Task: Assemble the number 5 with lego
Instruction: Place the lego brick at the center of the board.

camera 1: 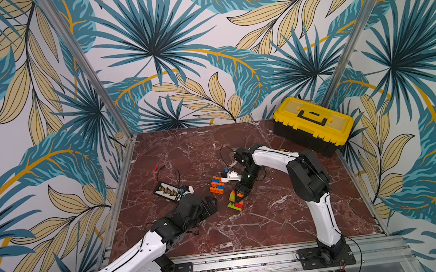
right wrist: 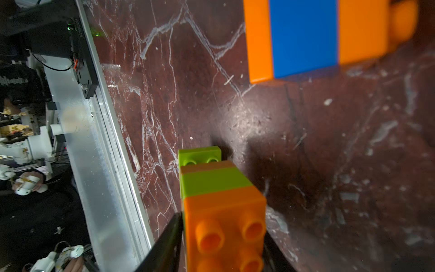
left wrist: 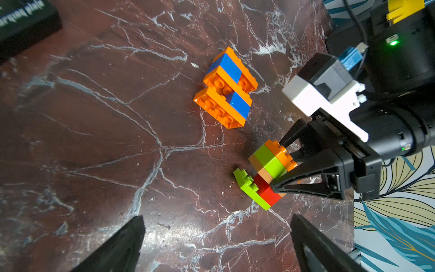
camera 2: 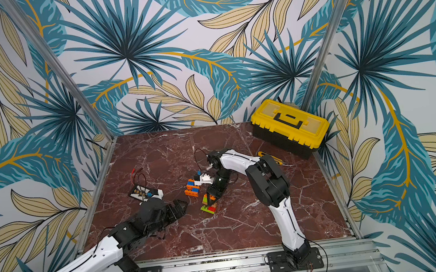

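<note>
Two lego clusters sit mid-bench (camera 1: 276, 219). The orange-and-blue bricks (left wrist: 226, 89) lie flat, and just beside them sits the green, orange and red stack (left wrist: 268, 162). The right tool (left wrist: 277, 163) straddles the stack's orange end brick (right wrist: 223, 223), set narrow; whether it actually clamps I cannot tell. The left tool (left wrist: 216, 217) hangs wide and empty, near the orange-and-blue bricks.

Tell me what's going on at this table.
Two robot arms are building with lego on the marble table. The right hand has its fingers against both sides of the green, orange and red stack, which rests on the table. The left hand hovers open and empty nearby. An orange-and-blue block lies apart from the stack.
</note>
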